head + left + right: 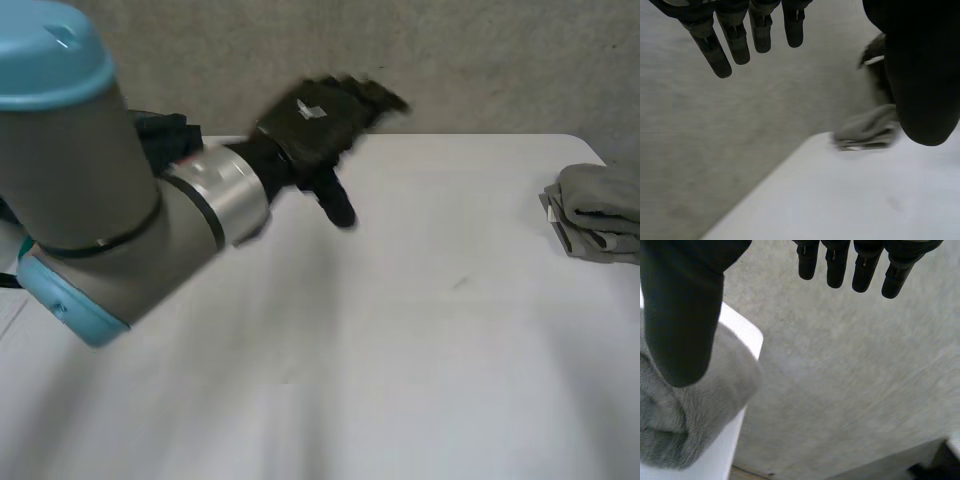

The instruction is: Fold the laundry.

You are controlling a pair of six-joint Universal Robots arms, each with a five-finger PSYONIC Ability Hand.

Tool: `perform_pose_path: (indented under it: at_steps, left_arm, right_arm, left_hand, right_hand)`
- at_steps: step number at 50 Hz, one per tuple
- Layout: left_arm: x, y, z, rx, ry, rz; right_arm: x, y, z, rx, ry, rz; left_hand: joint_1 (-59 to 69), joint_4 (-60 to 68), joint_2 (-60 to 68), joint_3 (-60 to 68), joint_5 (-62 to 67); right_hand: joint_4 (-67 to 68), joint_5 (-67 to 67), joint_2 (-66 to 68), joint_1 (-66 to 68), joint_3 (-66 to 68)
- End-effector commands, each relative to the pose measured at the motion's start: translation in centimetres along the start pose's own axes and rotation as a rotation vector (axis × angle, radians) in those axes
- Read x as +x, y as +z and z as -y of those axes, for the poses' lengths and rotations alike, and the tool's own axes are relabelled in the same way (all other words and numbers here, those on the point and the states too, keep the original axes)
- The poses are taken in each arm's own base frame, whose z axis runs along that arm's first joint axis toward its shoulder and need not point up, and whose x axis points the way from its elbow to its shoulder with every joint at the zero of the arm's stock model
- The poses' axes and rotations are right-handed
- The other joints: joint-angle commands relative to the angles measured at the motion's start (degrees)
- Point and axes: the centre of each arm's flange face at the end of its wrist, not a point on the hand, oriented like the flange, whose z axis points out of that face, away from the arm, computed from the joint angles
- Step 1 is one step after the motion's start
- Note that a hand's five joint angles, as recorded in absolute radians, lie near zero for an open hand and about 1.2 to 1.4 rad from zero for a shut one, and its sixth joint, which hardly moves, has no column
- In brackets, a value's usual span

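White table (pixel 420 330) seen from behind the arms. Beyond its far edge lies a speckled grey floor (pixel 480 60).

A folded grey garment (pixel 600 212) lies at the table's right edge, near the far right corner, with its layers stacked.

The left arm (pixel 90 190) reaches from the near left across the table. The left hand (pixel 315 120) hovers by the far edge, well apart from the garment. In the left wrist view its fingers (pixel 735 37) are straight and released, the thumb stands apart, and it grasps nothing.

The right hand (pixel 685 305) hangs above the garment at the table's corner. Its fingers (pixel 865 267) are straight over the floor and the hand holds nothing. Whether the thumb touches the cloth cannot be told.
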Motion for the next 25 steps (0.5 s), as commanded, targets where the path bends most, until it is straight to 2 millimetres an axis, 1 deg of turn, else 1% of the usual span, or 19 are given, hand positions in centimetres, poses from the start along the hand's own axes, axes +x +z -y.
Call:
perform_pose_path:
  at_steps: [1,2,3,4,5,6,7,8,9,10,11,12,13,15,16,19,20,23,25]
  left_arm:
    - [-10.1,-0.6,2.4,0.071,0.055,0.472]
    - [-13.4,-1.2,1.9,0.048,0.073,0.613]
    - [-13.9,-1.2,1.7,0.041,0.08,0.634]
    - [-15.0,-1.5,1.3,0.027,0.097,0.67]
    - [-16.1,-1.6,0.7,0.004,0.119,0.698]
    - [-18.0,-1.7,-0.5,-0.043,0.172,0.73]
    - [-18.9,-1.7,-1.2,-0.071,0.204,0.742]
    - [-19.9,-1.7,-2.0,-0.101,0.236,0.752]
    - [-20.8,-1.7,-2.9,-0.13,0.269,0.757]
    - [-22.7,-1.4,-5.0,-0.183,0.328,0.762]
    - [-23.5,-1.2,-6.2,-0.208,0.354,0.759]
    - [-24.1,-1.0,-7.3,-0.229,0.376,0.746]
    - [-25.0,-0.6,-9.5,-0.263,0.412,0.712]
    - [-26.1,-0.3,-11.6,-0.284,0.433,0.679]
    - [-27.2,0.0,-13.5,-0.289,0.443,0.647]
    - [-28.8,0.0,-16.1,-0.291,0.436,0.615]
    - [-29.4,0.2,-17.3,-0.288,0.433,0.596]
    - [-30.1,0.6,-18.7,-0.284,0.428,0.579]
    - [-30.4,0.9,-19.6,-0.282,0.425,0.576]
  right_arm:
    - [-7.0,-5.5,7.2,0.328,-0.018,0.18]
    - [-7.7,-6.3,7.5,0.36,-0.022,0.208]
    - [-8.5,-7.6,8.1,0.411,-0.029,0.243]
    - [-9.4,-8.6,8.0,0.448,-0.039,0.277]
    - [-10.1,-9.0,7.7,0.459,-0.043,0.294]
    - [-10.7,-9.3,7.2,0.463,-0.047,0.313]
    - [-11.4,-9.9,7.0,0.474,-0.053,0.334]
    - [-12.9,-11.0,6.5,0.484,-0.068,0.377]
    - [-13.7,-11.7,6.2,0.482,-0.075,0.399]
    - [-14.4,-12.3,5.9,0.474,-0.082,0.419]
    - [-15.5,-13.4,5.6,0.467,-0.097,0.455]
    - [-15.9,-13.9,5.3,0.459,-0.105,0.472]
    - [-16.2,-14.4,5.1,0.452,-0.114,0.485]
    - [-16.8,-15.1,4.1,0.418,-0.128,0.511]
    - [-16.9,-15.2,3.7,0.403,-0.132,0.518]
    - [-17.3,-15.9,2.4,0.354,-0.134,0.547]
    - [-17.4,-16.0,2.2,0.344,-0.133,0.552]
    - [-17.6,-16.5,1.3,0.315,-0.133,0.569]
    - [-17.8,-16.8,1.0,0.304,-0.134,0.578]
  left_hand:
    - [-0.89,-1.47,-1.63,-2.1,-2.89]
    - [-0.89,-1.48,-1.64,-2.1,-2.89]
    - [-0.89,-1.48,-1.64,-2.1,-2.89]
    - [-0.89,-1.48,-1.64,-2.1,-2.89]
    - [-0.89,-1.48,-1.64,-2.1,-2.89]
    - [-0.73,-1.31,-1.47,-1.94,-2.73]
    - [-0.73,-1.31,-1.47,-1.93,-2.72]
    - [-0.73,-1.31,-1.47,-1.93,-2.72]
    - [-0.73,-1.31,-1.47,-1.93,-2.72]
    - [-0.73,-1.31,-1.47,-1.93,-2.72]
    - [-0.73,-1.31,-1.47,-1.93,-2.72]
    - [-0.73,-1.31,-1.47,-1.93,-2.72]
    - [-0.73,-1.31,-1.47,-1.93,-2.72]
    - [-0.73,-1.31,-1.47,-1.93,-2.72]
    - [-0.73,-1.31,-1.47,-1.93,-2.72]
    - [-0.73,-1.31,-1.47,-1.93,-2.72]
    - [0.11,-0.48,-0.64,-1.1,-1.89]
    - [3.8,3.21,3.05,2.59,1.8]
    - [21.23,20.65,20.49,20.02,19.23]
  right_hand:
    - [-2.15,-2.79,-2.03,-2.81,-2.08]
    - [-2.15,-2.79,-2.03,-2.81,-2.08]
    - [-2.15,-2.79,-2.03,-2.81,-2.08]
    - [-2.15,-2.79,-2.03,-2.81,-2.08]
    - [-2.15,-2.79,-2.03,-2.81,-2.08]
    - [-2.15,-2.79,-2.03,-2.81,-2.08]
    - [-2.15,-2.79,-2.03,-2.81,-2.08]
    - [-2.15,-2.79,-2.03,-2.81,-2.08]
    - [-2.15,-2.79,-2.03,-2.81,-2.08]
    - [-2.15,-2.79,-2.03,-2.81,-2.08]
    - [-2.15,-2.79,-2.03,-2.81,-2.08]
    - [-2.15,-2.79,-2.03,-2.81,-2.08]
    - [-2.15,-2.79,-2.03,-2.81,-2.08]
    - [-2.15,-2.79,-2.03,-2.81,-2.08]
    - [-2.15,-2.79,-2.03,-2.81,-2.08]
    - [-2.15,-2.79,-2.03,-2.81,-2.08]
    - [-2.15,-2.79,-2.03,-2.81,-2.08]
    - [-2.15,-2.79,-2.03,-2.81,-2.08]
    - [-2.15,-2.79,-2.03,-2.81,-2.08]
